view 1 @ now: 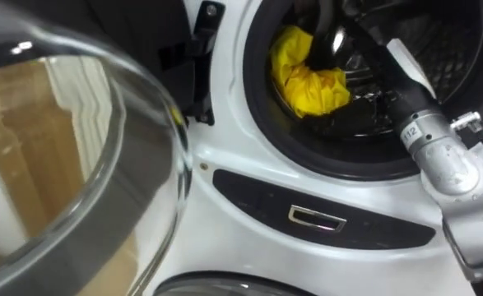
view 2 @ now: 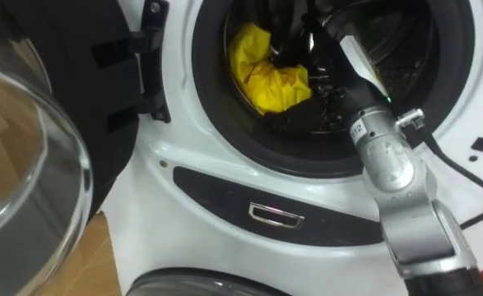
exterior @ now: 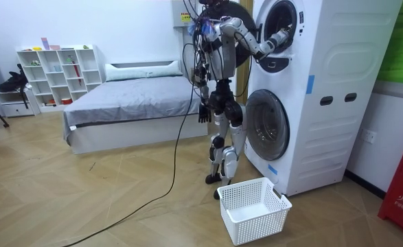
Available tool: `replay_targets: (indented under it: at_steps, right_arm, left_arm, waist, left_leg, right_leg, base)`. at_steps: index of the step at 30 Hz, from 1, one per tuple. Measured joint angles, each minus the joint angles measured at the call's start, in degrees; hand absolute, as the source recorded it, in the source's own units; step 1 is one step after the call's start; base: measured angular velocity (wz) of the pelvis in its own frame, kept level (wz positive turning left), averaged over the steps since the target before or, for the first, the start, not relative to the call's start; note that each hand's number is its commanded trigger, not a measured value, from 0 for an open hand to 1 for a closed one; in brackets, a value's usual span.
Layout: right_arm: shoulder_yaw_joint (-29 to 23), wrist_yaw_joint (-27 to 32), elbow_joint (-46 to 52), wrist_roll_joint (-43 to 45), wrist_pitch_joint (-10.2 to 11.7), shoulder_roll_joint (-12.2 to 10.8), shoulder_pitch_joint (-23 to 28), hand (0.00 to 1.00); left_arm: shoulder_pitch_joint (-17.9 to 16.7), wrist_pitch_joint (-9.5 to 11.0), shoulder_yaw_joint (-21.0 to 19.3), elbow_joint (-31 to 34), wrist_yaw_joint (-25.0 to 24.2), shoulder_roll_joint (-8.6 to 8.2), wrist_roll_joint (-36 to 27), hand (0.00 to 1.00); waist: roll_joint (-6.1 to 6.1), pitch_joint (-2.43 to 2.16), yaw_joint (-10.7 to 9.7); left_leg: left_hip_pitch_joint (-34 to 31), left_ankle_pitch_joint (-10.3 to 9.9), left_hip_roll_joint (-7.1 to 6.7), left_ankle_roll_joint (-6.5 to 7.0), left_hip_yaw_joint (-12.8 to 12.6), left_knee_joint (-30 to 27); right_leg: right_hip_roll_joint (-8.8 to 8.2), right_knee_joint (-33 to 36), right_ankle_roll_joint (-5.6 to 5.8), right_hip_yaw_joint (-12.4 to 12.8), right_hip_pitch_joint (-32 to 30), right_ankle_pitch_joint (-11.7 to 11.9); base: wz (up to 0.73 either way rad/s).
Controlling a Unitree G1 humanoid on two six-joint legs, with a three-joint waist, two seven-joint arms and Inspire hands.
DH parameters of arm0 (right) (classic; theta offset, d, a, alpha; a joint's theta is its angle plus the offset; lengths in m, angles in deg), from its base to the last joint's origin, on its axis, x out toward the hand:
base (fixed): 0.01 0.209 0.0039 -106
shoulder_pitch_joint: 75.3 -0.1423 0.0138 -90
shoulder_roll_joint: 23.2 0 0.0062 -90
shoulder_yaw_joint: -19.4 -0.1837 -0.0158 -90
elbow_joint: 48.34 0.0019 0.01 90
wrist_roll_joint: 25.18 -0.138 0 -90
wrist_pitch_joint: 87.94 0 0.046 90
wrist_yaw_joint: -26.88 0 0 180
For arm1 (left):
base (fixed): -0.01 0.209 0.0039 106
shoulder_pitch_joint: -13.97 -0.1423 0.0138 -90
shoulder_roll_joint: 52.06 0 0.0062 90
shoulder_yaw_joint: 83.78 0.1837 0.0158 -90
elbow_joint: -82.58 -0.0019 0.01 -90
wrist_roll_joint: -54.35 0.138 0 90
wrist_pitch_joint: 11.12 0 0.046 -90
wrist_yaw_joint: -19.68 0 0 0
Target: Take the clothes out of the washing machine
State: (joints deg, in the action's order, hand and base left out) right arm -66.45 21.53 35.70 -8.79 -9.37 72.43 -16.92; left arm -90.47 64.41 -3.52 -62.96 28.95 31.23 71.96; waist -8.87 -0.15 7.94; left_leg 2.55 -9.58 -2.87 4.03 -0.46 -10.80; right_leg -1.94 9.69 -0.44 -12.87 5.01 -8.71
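Right hand [view 1: 323,48] is deep in the washing machine [view 1: 225,168] drum, against the yellow cloth [view 1: 311,86] lying there. I cannot tell whether it is clamped on the cloth. A shallow hold could let the cloth slip back or catch on the door rim [view 1: 259,111].

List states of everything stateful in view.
upper washer door, open, swung to the left
lower washer door, shut
yellow garment, bunched inside upper drum
right hand, inside upper drum, at the garment
left hand, hanging at side
laundry basket, upright on floor, empty
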Motion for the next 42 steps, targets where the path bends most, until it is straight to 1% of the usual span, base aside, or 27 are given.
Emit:
replay_targets:
  at_steps: [1,2,3,4,5,8,10,11,14,16,17,18,19,20,22,24,25,26,28,29,30,32,34,36,37,38,42]
  right_arm:
    - [0.06,-0.42,-0.6,0.77,-0.5,0.02,-0.75,0.0]
    - [0.09,-0.57,-0.74,1.26,-0.69,0.05,-1.02,0.0]
    - [0.39,-0.99,-1.64,2.06,-0.69,0.05,-2.04,0.0]
    - [1.21,-1.61,-2.07,2.68,-1.14,0.26,-3.27,0.0]
    - [1.55,-1.99,-2.03,3.55,-1.15,0.33,-3.65,0.0]
    - [2.05,-3.12,-1.91,6.65,-1.19,0.76,-4.35,0.0]
    - [2.57,-4.29,-2.05,10.33,-1.43,0.87,-5.45,0.0]
    - [2.9,-4.45,-2.05,11.47,-1.77,0.9,-5.81,0.0]
    - [5.33,-4.73,-2.95,17.11,-3.53,1.65,-6.88,0.0]
    - [7.21,-4.84,-3.48,23.22,-5.07,1.73,-7.4,0.0]
    - [7.7,-4.82,-3.74,24.76,-5.24,1.73,-7.79,0.06]
    - [8.64,-5.0,-4.36,26.68,-5.64,1.71,-8.5,0.53]
    - [9.89,-5.43,-4.63,27.89,-6.29,1.7,-8.88,0.96]
    - [10.66,-5.71,-4.82,29.18,-6.86,1.72,-9.1,1.0]
    - [11.5,-7.33,-4.72,31.97,-8.2,1.92,-9.67,1.0]
    - [11.66,-8.94,-4.75,33.25,-9.32,1.93,-10.05,1.0]
    - [12.6,-9.92,-5.24,33.51,-9.93,2.13,-10.1,1.0]
    - [12.98,-10.4,-5.95,33.5,-10.13,2.04,-10.09,1.0]
    - [13.56,-11.19,-8.69,33.7,-11.23,2.11,-10.12,1.0]
    - [13.57,-11.21,-9.12,33.69,-11.28,2.11,-10.16,1.0]
    - [13.64,-11.22,-9.58,33.69,-11.47,2.13,-10.37,1.0]
    - [14.06,-11.57,-11.77,33.33,-11.5,2.13,-11.18,1.0]
    - [14.85,-11.64,-14.21,33.15,-11.79,2.12,-12.32,1.0]
    - [14.83,-11.72,-14.83,33.15,-11.98,2.12,-12.55,1.0]
    - [14.83,-11.79,-15.19,33.13,-11.94,2.12,-12.82,1.0]
    - [14.77,-11.83,-15.36,33.03,-11.85,2.12,-12.94,1.0]
    - [14.11,-11.63,-15.69,30.53,-11.15,2.13,-13.4,1.0]
  left_arm:
    - [0.39,-0.44,0.27,0.11,0.0,-0.02,0.01,0.0]
    - [0.58,-0.59,0.51,0.18,0.0,0.01,0.06,0.0]
    - [0.7,-0.64,1.02,0.39,0.01,0.14,0.1,0.0]
    - [0.92,-0.7,1.04,0.42,0.03,0.18,0.16,0.0]
    - [1.03,-0.75,1.04,0.42,0.06,0.19,0.25,0.0]
    - [1.92,-1.22,1.02,0.42,0.06,0.31,0.9,0.0]
    - [2.54,-1.47,1.03,0.46,-0.07,0.37,1.13,0.0]
    - [2.59,-1.47,1.04,0.51,-0.14,0.37,1.13,0.0]
    - [2.63,-1.52,1.37,1.43,-0.18,0.57,1.12,0.0]
    - [3.03,-1.56,2.26,1.52,-0.04,0.88,1.12,0.0]
    - [3.06,-1.56,2.32,1.52,0.01,0.9,1.12,0.0]
    - [3.16,-1.59,2.85,1.52,0.02,1.21,1.12,0.0]
    - [3.31,-1.6,3.75,1.5,0.0,1.75,1.11,0.0]
    - [3.35,-1.6,4.08,1.5,-0.04,1.96,1.11,0.0]
    - [3.42,-1.62,4.31,1.51,-0.78,2.46,1.17,0.0]
    - [3.49,-1.65,4.28,1.36,-1.21,2.79,1.19,0.0]
    - [3.49,-1.79,4.29,1.24,-1.21,2.94,1.14,0.0]
    - [3.49,-1.82,4.32,1.11,-1.19,2.96,1.07,0.0]
    - [3.95,-1.85,4.49,0.51,-1.13,2.88,1.05,0.0]
    - [4.07,-1.85,4.5,0.43,-1.12,2.88,1.05,0.0]
    - [4.31,-1.85,4.5,0.42,-1.01,2.89,1.06,0.0]
    - [4.63,-1.88,4.51,0.28,-0.97,3.01,1.08,0.0]
    - [5.15,-1.93,5.99,0.2,-0.94,3.19,1.06,0.0]
    - [5.17,-2.28,6.76,0.18,-0.95,3.27,1.06,0.0]
    - [5.17,-2.75,6.79,0.13,-0.97,3.27,1.07,0.0]
    - [5.17,-2.8,6.76,0.13,-0.98,3.25,1.08,0.0]
    - [5.42,-2.56,6.65,0.34,-0.89,3.25,0.88,0.0]
  waist:
    - [-0.13,0.06,0.11]
    - [-0.17,0.09,0.27]
    - [-0.19,0.1,0.53]
    - [-0.19,0.1,0.68]
    - [-0.2,0.09,0.75]
    - [-0.5,0.06,1.82]
    - [-0.68,0.13,2.43]
    - [-0.69,0.14,2.53]
    - [-0.94,0.29,4.01]
    - [-1.2,0.44,5.48]
    - [-1.26,0.48,5.69]
    - [-1.43,0.57,6.24]
    - [-1.64,0.69,6.77]
    - [-1.73,0.73,6.84]
    - [-1.89,0.78,8.01]
    - [-1.98,0.83,8.29]
    - [-2.03,0.88,8.37]
    - [-2.04,0.88,8.41]
    - [-2.1,0.92,8.43]
    - [-2.11,0.92,8.4]
    - [-2.19,1.06,8.52]
    - [-2.24,1.12,8.8]
    - [-2.19,1.17,9.56]
    - [-2.19,1.18,9.72]
    - [-2.22,1.2,9.72]
    - [-2.23,1.2,9.71]
    - [-2.23,1.2,9.53]
  left_leg:
    - [-0.04,0.0,0.0,0.0,0.0,-0.04]
    - [-0.04,0.0,0.02,0.0,-0.06,-0.03]
    - [-0.03,0.0,0.08,0.0,-0.25,-0.01]
    - [0.03,0.0,0.16,-0.01,-0.49,0.04]
    - [0.08,0.0,0.2,-0.01,-0.63,0.08]
    - [0.3,0.02,0.33,-0.04,-0.8,0.14]
    - [0.24,0.02,0.36,-0.08,-0.81,0.06]
    - [0.19,0.02,0.34,-0.09,-0.8,0.04]
    - [0.27,0.02,0.34,-0.11,-0.91,0.04]
    - [0.01,0.02,0.38,-0.12,-0.85,-0.02]
    - [-0.05,0.02,0.37,-0.11,-0.86,0.0]
    - [-0.09,0.03,0.38,-0.12,-0.89,0.1]
    - [-0.09,0.03,0.39,-0.13,-0.87,0.19]
    - [-0.11,0.03,0.39,-0.13,-0.82,0.2]
    - [0.07,0.04,0.38,-0.12,-0.82,0.45]
    - [0.25,0.04,0.4,-0.12,-0.7,0.56]
    - [0.74,0.04,0.41,-0.13,-0.6,1.14]
    - [1.07,0.04,0.42,-0.13,-0.6,1.31]
    - [1.55,-0.04,0.38,-0.2,-0.03,1.44]
    - [1.79,-0.05,0.38,-0.21,0.07,1.46]
    - [2.08,-0.06,0.38,-0.22,0.17,1.53]
    - [2.27,-0.06,0.38,-0.23,0.35,1.59]
    - [2.13,-0.06,0.34,-0.23,0.48,1.55]
    - [2.11,-0.06,0.29,-0.23,0.76,1.55]
    - [2.12,-0.06,0.31,-0.23,0.71,1.52]
    - [2.11,-0.06,0.32,-0.23,0.67,1.52]
    - [2.03,-0.05,0.33,-0.24,0.63,1.43]
  right_leg:
    - [0.04,-0.03,0.0,0.2,-0.08,0.0]
    - [0.04,0.0,0.0,0.25,-0.15,0.0]
    - [0.06,0.05,-0.02,0.33,-0.25,-0.01]
    - [0.07,0.01,-0.06,0.39,-0.42,-0.04]
    - [0.08,0.03,-0.08,0.39,-0.45,-0.05]
    - [0.17,0.18,-0.14,0.31,-0.35,-0.02]
    - [0.27,0.02,-0.18,0.47,-0.36,-0.05]
    - [0.28,-0.03,-0.21,0.48,-0.37,-0.07]
    - [0.36,-0.02,-0.31,0.76,-0.39,-0.13]
    - [0.35,0.1,-0.33,0.8,-0.68,-0.12]
    - [0.35,0.11,-0.33,0.85,-0.76,-0.12]
    - [0.36,0.12,-0.33,0.88,-0.89,-0.12]
    - [0.38,0.11,-0.35,0.77,-0.9,-0.1]
    - [0.39,0.1,-0.36,0.68,-0.9,-0.1]
    - [0.38,0.2,-0.37,0.58,-0.76,-0.05]
    - [0.36,0.14,-0.35,0.27,-0.5,-0.03]
    - [0.4,0.0,-0.35,0.19,-0.02,-0.04]
    - [0.4,0.01,-0.34,0.12,0.17,-0.04]
    - [0.34,-0.12,-0.27,-0.77,1.03,-0.08]
    - [0.32,-0.11,-0.26,-1.11,1.15,-0.09]
    - [0.32,-0.15,-0.25,-1.39,1.46,-0.1]
    - [0.34,-0.16,-0.2,-1.26,1.87,-0.13]
    - [0.31,-0.19,-0.19,-1.28,1.84,-0.14]
    - [0.28,-0.2,-0.19,-1.34,1.89,-0.14]
    - [0.3,-0.19,-0.19,-1.36,1.85,-0.14]
    - [0.3,-0.2,-0.19,-1.37,1.81,-0.14]
    - [0.31,-0.23,-0.19,-1.23,1.74,-0.14]
  base:
    - [0.0]
    - [-0.04]
    - [-0.08]
    - [-0.1]
    - [-0.11]
    - [-0.04]
    - [0.0]
    - [0.0]
    - [-0.01]
    - [0.0]
    - [0.0]
    - [0.0]
    - [0.0]
    - [0.0]
    - [0.0]
    - [0.02]
    - [0.04]
    - [0.05]
    - [0.1]
    - [0.1]
    - [0.06]
    - [0.05]
    - [0.03]
    - [0.06]
    - [0.0]
    - [0.0]
    - [0.0]
